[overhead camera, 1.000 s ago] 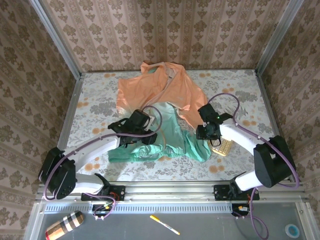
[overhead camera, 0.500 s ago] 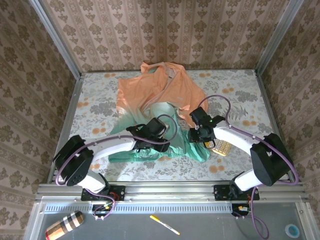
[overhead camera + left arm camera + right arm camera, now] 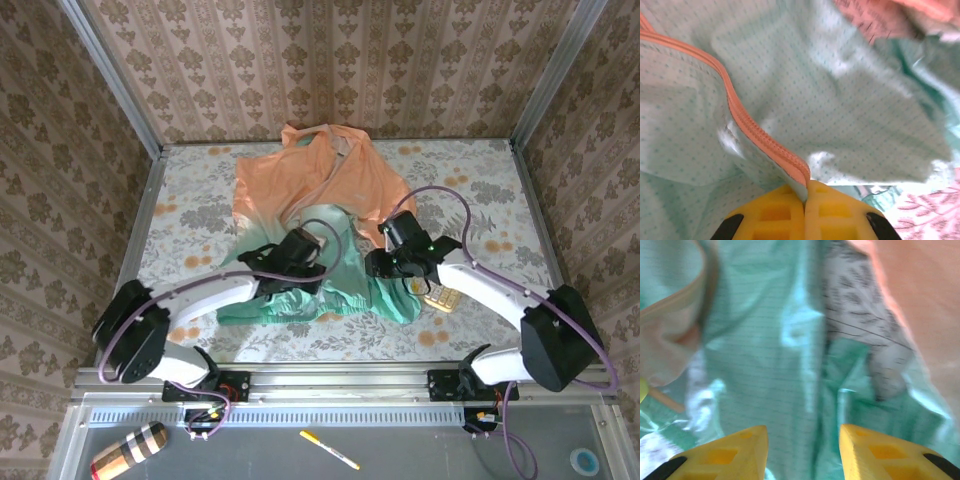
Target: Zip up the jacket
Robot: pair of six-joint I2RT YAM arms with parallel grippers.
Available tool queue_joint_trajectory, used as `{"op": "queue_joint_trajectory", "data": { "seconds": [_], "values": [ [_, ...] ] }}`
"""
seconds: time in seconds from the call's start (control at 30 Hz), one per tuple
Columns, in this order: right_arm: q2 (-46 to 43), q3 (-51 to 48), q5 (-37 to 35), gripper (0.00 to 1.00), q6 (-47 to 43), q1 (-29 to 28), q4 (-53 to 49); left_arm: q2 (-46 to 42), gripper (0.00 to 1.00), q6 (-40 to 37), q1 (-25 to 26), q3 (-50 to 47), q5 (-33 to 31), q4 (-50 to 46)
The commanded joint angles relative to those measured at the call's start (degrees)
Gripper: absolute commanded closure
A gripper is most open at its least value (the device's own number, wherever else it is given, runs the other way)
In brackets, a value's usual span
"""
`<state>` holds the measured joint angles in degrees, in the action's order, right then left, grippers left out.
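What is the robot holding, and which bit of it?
The jaws of the left gripper pinch the jacket by its orange zipper edge. The right gripper holds nothing.

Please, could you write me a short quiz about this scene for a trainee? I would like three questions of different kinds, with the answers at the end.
1. True or false: the left gripper is shut on the zipper.
2. Choose one. The right gripper is: A) shut and empty; B) open above the jacket; C) shut on the zipper.
3. Fill in: in the top view, the calculator lies by the ___ arm.
Key: 1 true; 2 B; 3 right.
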<state>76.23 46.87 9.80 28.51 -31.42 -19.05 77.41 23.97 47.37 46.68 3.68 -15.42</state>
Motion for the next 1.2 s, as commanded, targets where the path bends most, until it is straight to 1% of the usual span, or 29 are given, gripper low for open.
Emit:
{"op": "queue_joint_trajectory", "data": {
  "seconds": [0.0,0.13,0.23,0.33,0.43,0.57,0.63,0.67,0.73,0.77,0.87,0.93,0.97,1.03,1.17],
  "values": [
    [-2.69,-4.88,12.41,0.63,0.86,-0.9,15.07,-4.45,1.0,-0.33,-4.28,-3.48,11.82,4.36],
    [-3.72,-9.63,20.15,0.64,-0.31,-1.59,27.81,-8.57,1.0,2.19,-10.11,-7.71,23.47,11.06],
    [-2.04,-9.72,24.7,0.62,-3.11,-3.26,31.64,-10.02,1.0,2.86,-13.46,-8.84,30.97,13.2],
    [1.32,-7.6,27.28,0.6,-6.28,-5.59,32.84,-10.73,1.0,2.59,-16.12,-8.93,37.36,13.27],
    [6.75,-5.37,30.56,0.58,-6.26,-6.49,36.37,-11.31,1.0,2.66,-18.52,-9.06,41.54,13.29],
    [13.04,-2.93,37.1,0.56,-0.87,-6.99,45.97,-11.64,1.0,3.15,-20.79,-9.11,44.52,13.68],
    [14.39,-1.79,38.17,0.56,-0.04,-7.86,47.45,-11.58,1.0,3.02,-20.84,-8.82,45.59,13.31],
    [14.84,-1.08,38.35,0.56,-0.4,-8.33,46.89,-11.58,1.0,2.87,-22.61,-8.71,45.83,13.09],
    [15.31,0.28,38.39,0.59,-1.39,-9.03,44.64,-11.53,1.0,2.43,-23.18,-8.54,46.19,12.62],
    [15.48,0.69,38.4,0.63,-1.69,-9.25,43.78,-11.45,1.0,2.3,-23.35,-8.45,46.33,12.46],
    [15.32,1.76,37.99,0.83,-2.41,-9.66,40.65,-11.4,1.0,1.15,-23.63,-7.86,45.89,10.77],
    [14.52,2.7,36.23,0.95,-3.1,-9.84,36.24,-11.49,1.0,-0.02,-23.8,-7.32,44.21,8.69],
    [14.23,3.16,35.63,0.99,-3.26,-9.89,34.36,-11.57,1.0,-0.23,-23.9,-7.15,42.89,7.82],
    [13.33,4.28,33.76,1.0,-3.68,-10.05,30.06,-11.74,0.87,-0.41,-24.06,-6.95,40.04,6.22],
    [11.96,7.08,27.66,1.0,-2.74,-10.56,20.89,-12.72,0.67,-0.02,-24.0,-7.14,37.4,5.44]
  ]
}}
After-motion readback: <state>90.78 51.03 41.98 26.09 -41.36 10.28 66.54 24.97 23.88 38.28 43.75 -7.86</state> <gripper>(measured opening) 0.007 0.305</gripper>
